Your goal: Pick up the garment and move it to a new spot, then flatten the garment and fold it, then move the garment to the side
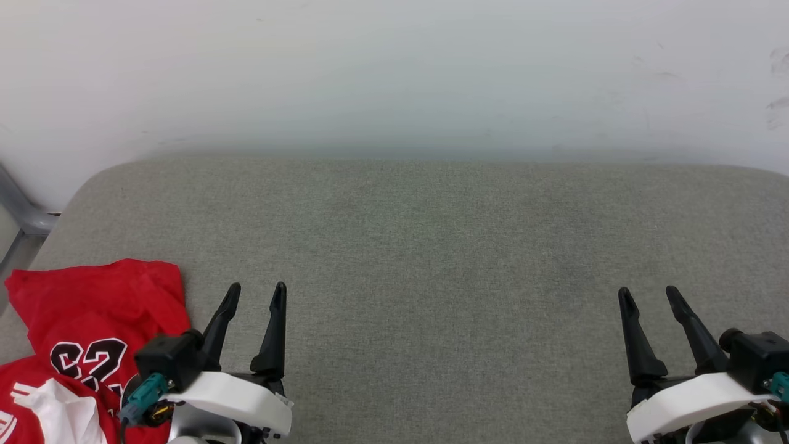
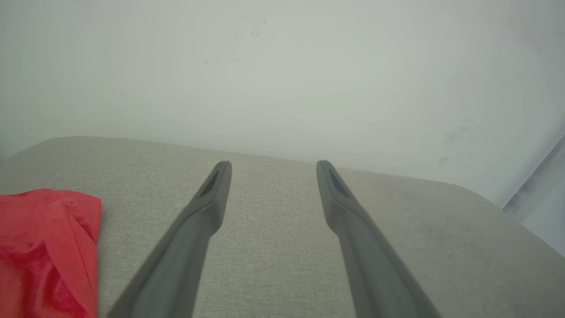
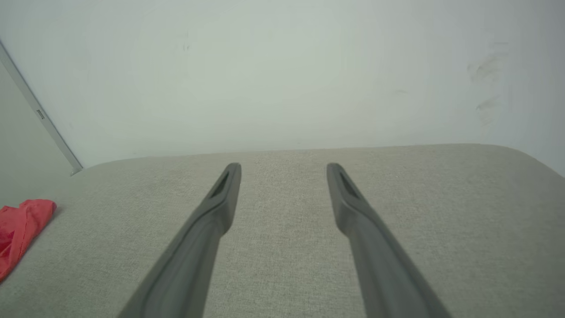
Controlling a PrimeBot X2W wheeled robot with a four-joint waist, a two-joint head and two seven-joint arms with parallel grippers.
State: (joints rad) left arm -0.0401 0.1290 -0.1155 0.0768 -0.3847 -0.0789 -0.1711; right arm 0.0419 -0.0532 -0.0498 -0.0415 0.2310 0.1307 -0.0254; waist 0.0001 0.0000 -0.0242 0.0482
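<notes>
The garment (image 1: 80,333), bright red with a black white-outlined number and a white sleeve, lies bunched at the near left corner of the grey cushioned surface (image 1: 431,259). Its red edge also shows in the left wrist view (image 2: 44,247) and far left in the right wrist view (image 3: 20,225). My left gripper (image 1: 257,292) hovers just right of the garment, open, nothing between its fingers (image 2: 207,207). My right gripper (image 1: 648,295) stands open at the lower right, far from the garment, with bare fabric between its fingers (image 3: 348,207).
A pale wall (image 1: 394,74) rises directly behind the cushioned surface. A grey metal frame bar (image 1: 21,216) runs past the surface's left back corner. The surface's rounded corners and side edges lie well away from both grippers.
</notes>
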